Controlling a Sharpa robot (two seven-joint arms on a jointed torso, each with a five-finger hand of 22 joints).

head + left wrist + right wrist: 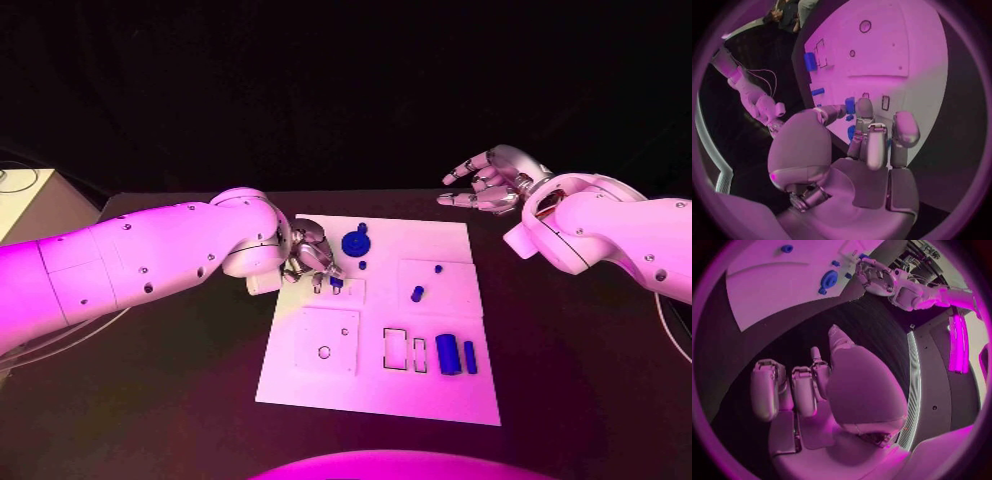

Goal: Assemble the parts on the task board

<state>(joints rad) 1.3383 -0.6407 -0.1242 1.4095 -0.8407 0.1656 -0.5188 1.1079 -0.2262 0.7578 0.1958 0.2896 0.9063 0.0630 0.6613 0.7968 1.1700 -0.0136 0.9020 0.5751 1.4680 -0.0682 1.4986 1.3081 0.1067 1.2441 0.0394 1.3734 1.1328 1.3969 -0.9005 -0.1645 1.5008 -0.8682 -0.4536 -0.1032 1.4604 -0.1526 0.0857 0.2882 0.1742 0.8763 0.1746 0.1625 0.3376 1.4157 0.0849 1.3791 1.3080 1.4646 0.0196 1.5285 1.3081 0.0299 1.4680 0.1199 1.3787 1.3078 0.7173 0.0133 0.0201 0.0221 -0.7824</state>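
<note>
L hand [309, 258] sits at the task board [433, 395] left edge, fingers [864, 111] pinching a small blue part [850, 105] just above the board. R hand [493, 180] hangs over the dark surface [577, 370] off the board's far right corner, fingers apart, holding nothing.

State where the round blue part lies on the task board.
In the head view, the round blue part lies near the task board's far edge, beside the left hand.
</note>
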